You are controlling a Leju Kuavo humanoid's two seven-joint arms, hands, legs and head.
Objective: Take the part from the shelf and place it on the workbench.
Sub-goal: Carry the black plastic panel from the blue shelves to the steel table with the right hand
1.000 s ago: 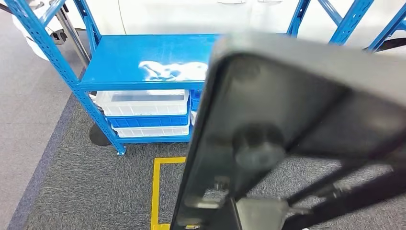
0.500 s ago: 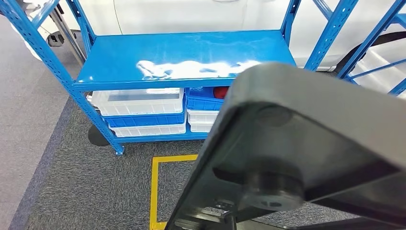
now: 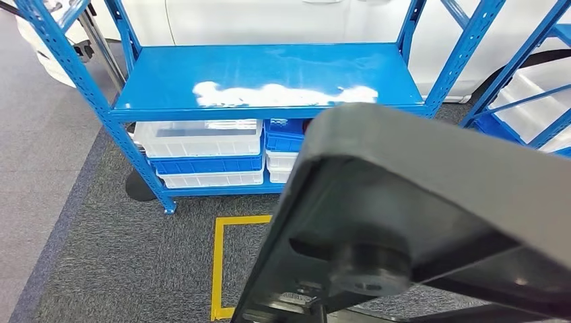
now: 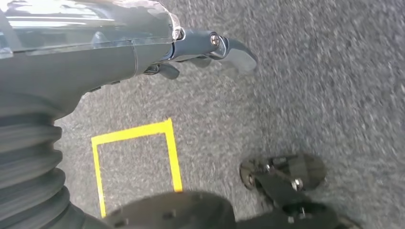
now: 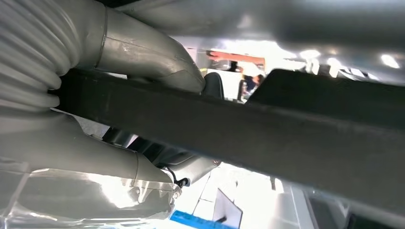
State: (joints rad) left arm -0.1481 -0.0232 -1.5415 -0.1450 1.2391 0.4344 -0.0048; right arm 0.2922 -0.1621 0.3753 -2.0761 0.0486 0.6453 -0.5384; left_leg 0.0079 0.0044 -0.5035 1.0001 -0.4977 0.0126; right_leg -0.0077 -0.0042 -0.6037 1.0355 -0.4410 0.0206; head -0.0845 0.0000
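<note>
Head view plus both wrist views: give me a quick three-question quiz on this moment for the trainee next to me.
1. True or false: the white bins stand on the top board of the blue shelf.
2. Which hand grips the dark part? A the robot's left; B the robot's right; C both.
3. Fill in: the tape square on the carpet is ____.

Key: 1 false, the bins sit under that board. 2 B, the right hand grips it; the left hand holds nothing. 3 yellow.

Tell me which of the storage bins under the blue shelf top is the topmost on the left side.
The clear lidded bin, directly under the shelf top at left. A blue bin sits beneath it, then another clear one lowest.
</note>
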